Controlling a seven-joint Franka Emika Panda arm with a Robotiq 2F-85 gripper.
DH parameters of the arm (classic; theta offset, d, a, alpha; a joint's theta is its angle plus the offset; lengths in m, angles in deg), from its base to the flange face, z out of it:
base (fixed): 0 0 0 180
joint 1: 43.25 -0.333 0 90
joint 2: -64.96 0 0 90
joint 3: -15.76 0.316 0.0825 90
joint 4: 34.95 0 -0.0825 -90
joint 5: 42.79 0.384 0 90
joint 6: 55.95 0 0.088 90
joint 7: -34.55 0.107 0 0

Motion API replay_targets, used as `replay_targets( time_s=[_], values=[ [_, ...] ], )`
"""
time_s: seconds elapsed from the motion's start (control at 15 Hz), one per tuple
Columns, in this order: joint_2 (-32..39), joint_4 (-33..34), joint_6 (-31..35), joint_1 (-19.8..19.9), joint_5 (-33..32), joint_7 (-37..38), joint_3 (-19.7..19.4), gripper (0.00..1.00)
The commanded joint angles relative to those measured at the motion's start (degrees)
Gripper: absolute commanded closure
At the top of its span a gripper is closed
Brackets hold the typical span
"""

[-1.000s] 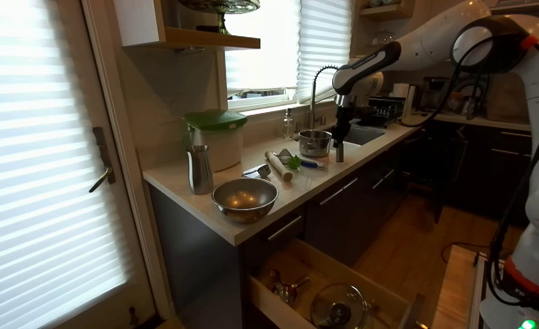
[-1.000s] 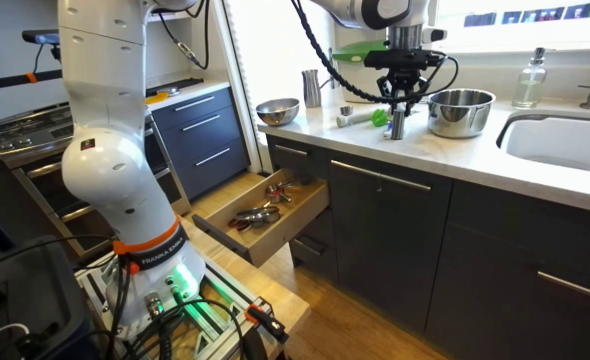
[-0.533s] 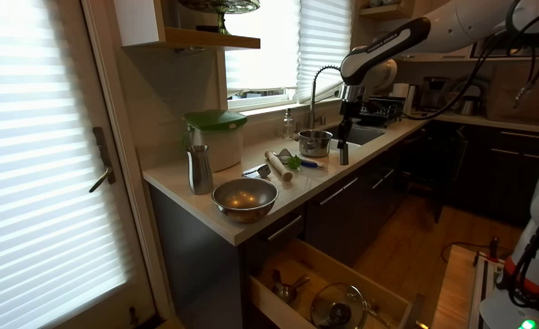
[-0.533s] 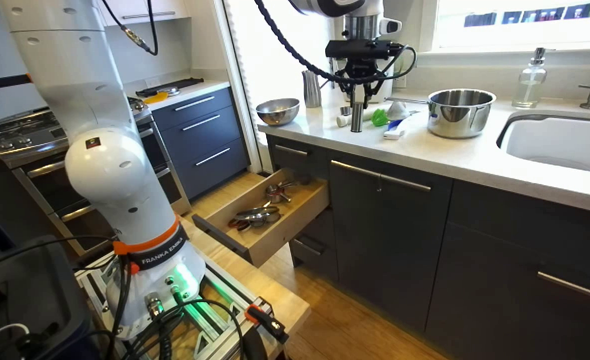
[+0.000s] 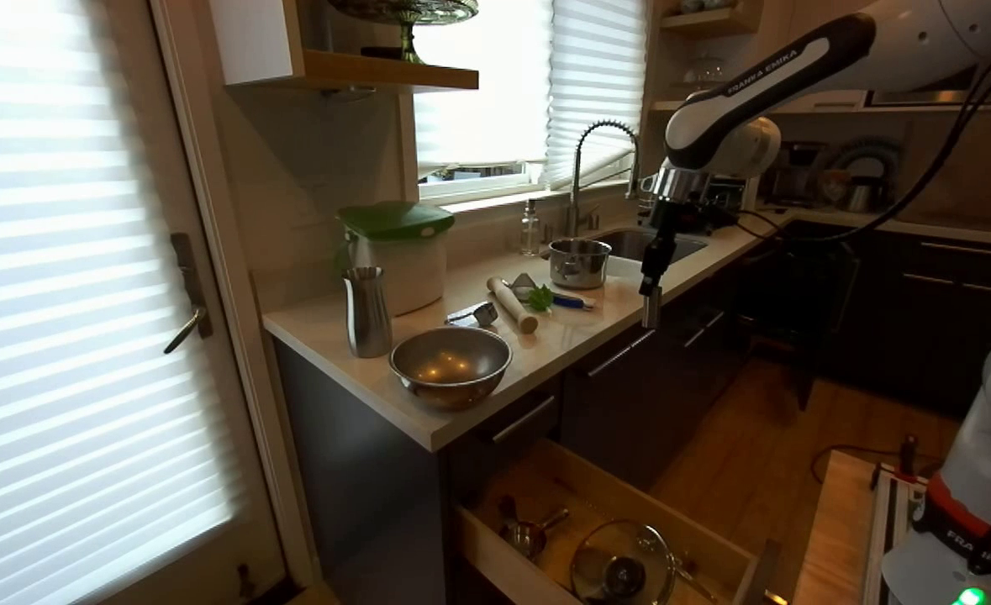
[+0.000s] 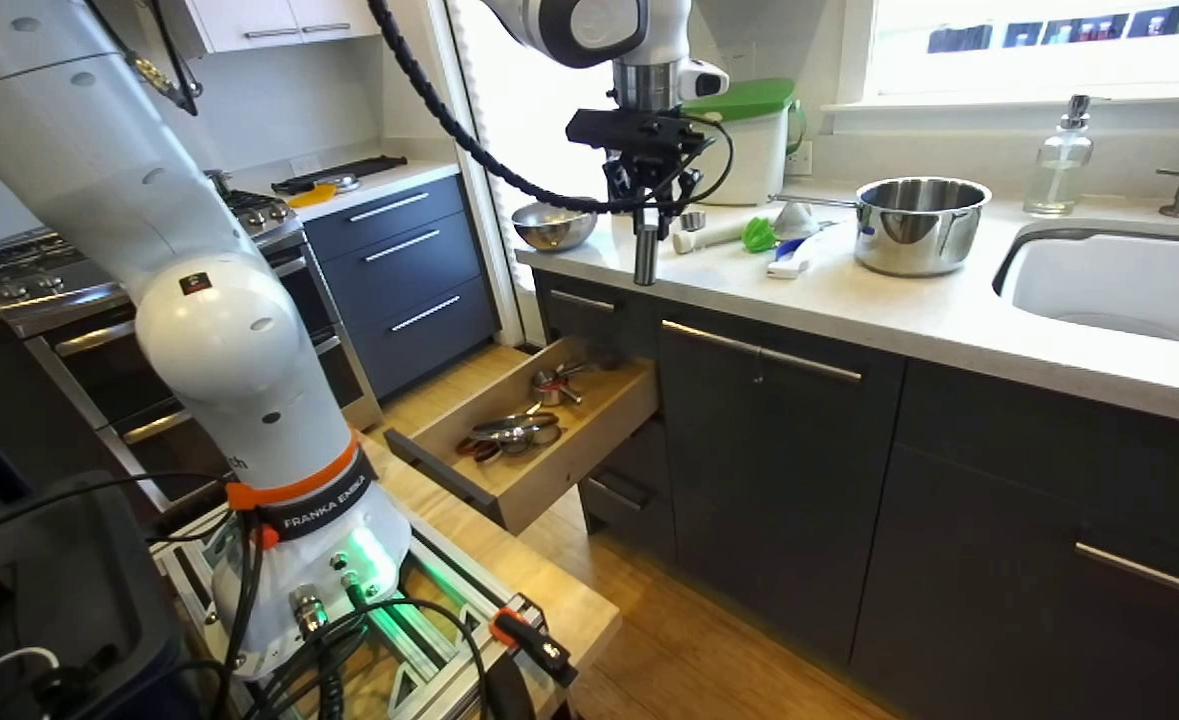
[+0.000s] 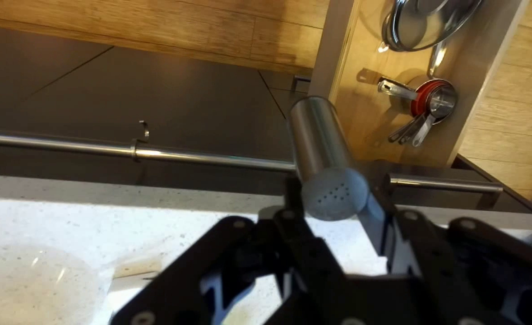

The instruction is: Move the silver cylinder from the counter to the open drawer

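- one silver cylinder (image 7: pixel 323 153): held off the counter (image 6: pixel 839 300), near its front edge and roughly upright, presumably so that it can be set down base first.
- gripper (image 7: pixel 335 201): pinching the cylinder by its dotted end; this high hold leaves most of the length hanging below, which should keep the gripper above whatever lies beneath.
- open drawer (image 6: pixel 579 455): lower than the counter, at seven o'clock of the cylinder in an exterior view and near two o'clock in the wrist view; pulled out, it can take objects from above.
- measuring cups (image 7: pixel 428 104): in the drawer, apparently nested, probably to save room; a glass lid (image 7: pixel 428 29) lies at their twelve o'clock in the wrist view.
- step, as judged: carrying; release calls for a descent beside the cups.
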Motion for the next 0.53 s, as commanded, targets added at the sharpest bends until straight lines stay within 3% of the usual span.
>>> replay_targets(
  time_s=[0.0, 0.13, 0.2, 0.27, 0.47],
  values=[
    [-5.2, -8.4, 5.9, -2.9, -0.9, 0.3, -1.6, 0.88],
    [-5.7, -10.9, 8.1, -4.3, -2.9, 1.0, -0.9, 0.88],
    [-5.6, -11.1, 5.4, -5.6, -2.2, -1.4, -1.4, 0.88],
    [-4.0, -8.4, 5.8, -5.1, -2.1, 0.2, -2.2, 0.63],
    [-4.1, -10.1, 5.7, -6.7, -2.0, 0.0, -1.9, 0.63]
  ],
)
